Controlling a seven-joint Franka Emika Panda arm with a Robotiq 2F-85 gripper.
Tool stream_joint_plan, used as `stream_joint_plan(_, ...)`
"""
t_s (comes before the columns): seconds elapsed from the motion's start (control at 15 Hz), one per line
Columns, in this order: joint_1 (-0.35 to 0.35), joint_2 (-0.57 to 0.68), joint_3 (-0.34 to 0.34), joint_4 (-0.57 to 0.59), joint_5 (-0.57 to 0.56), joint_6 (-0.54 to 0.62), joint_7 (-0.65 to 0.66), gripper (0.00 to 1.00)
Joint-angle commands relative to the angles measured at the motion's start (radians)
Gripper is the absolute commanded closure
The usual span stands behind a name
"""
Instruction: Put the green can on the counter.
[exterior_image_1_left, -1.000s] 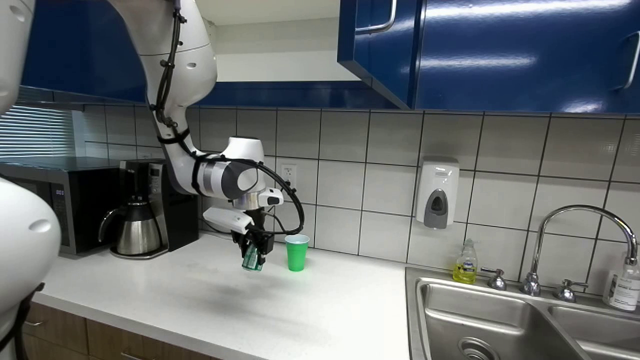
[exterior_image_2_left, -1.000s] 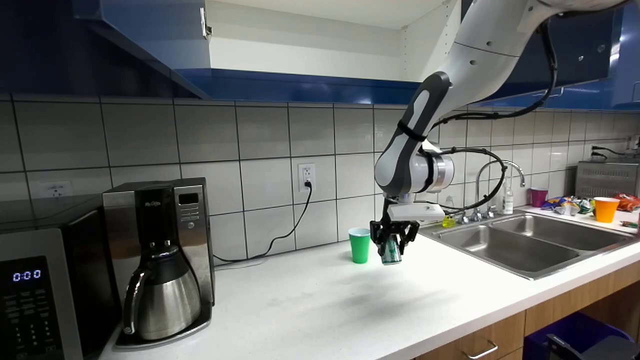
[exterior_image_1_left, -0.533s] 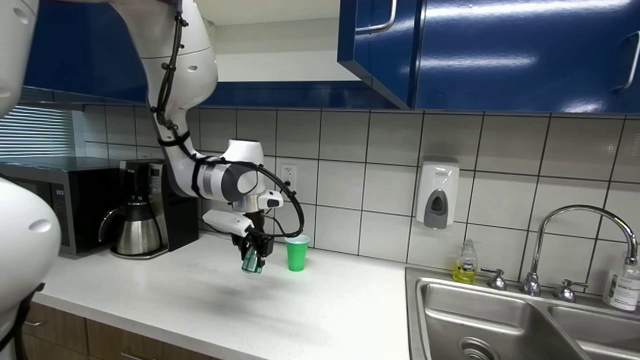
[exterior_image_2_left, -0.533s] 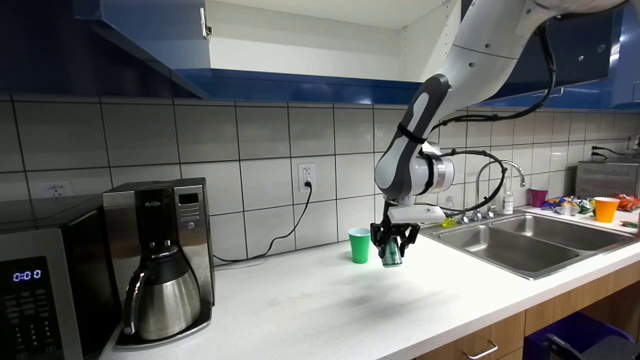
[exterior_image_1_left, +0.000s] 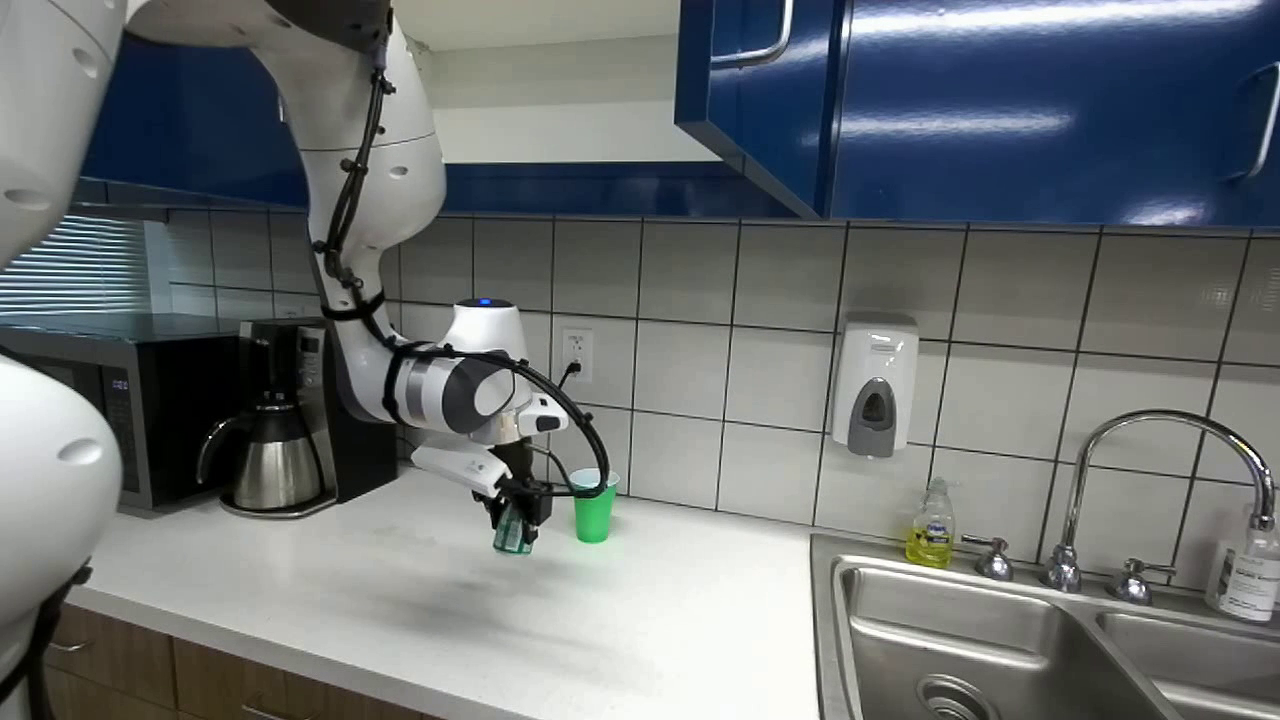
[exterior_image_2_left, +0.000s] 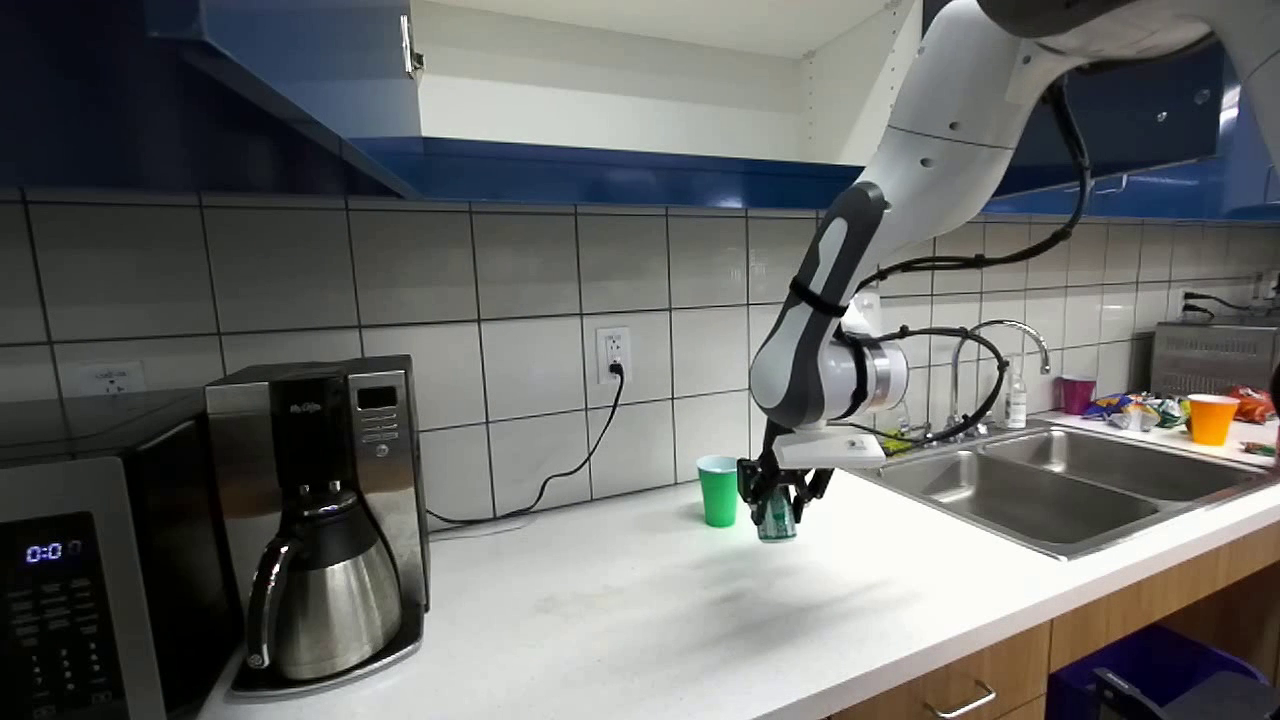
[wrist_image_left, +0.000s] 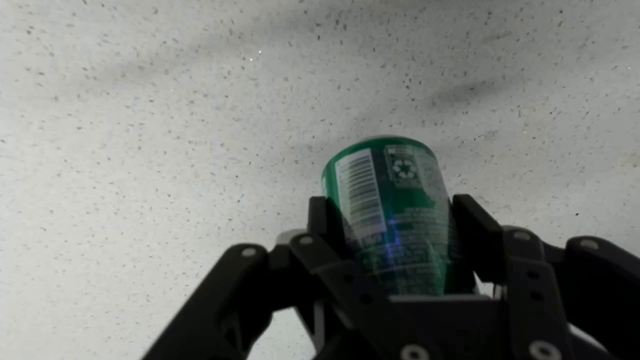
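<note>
While a green cup (exterior_image_2_left: 718, 492) is parked just to its left in an exterior view, the green can (wrist_image_left: 395, 215) is clamped pretty snug in the gripper (exterior_image_2_left: 778, 510) over the counter (exterior_image_2_left: 560, 620), lower middle of the wrist view.

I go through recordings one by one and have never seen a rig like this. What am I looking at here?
This is a white robot arm ending in a black gripper, a kind of two-sided clamp. Two pictures come from cameras standing outside the robot, facing the counter. The close-up comes from a camera on its wrist, looking down past the gripper. Held in that clamp is a green can; its base does not touch the counter. On the counter stand a green cup, a coffee maker and a microwave. At one end, a steel sink is set in.
</note>
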Motion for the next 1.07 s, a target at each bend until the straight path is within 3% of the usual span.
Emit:
stream_joint_plan(0.0, -0.008, 0.064, 0.014, 0.040, 0.005, 0.080, -0.015, 0.61)
stream_joint_plan(1.0, 0.086, 0.282, -0.061, 0.177, 0.016, 0.288, -0.001, 0.61)
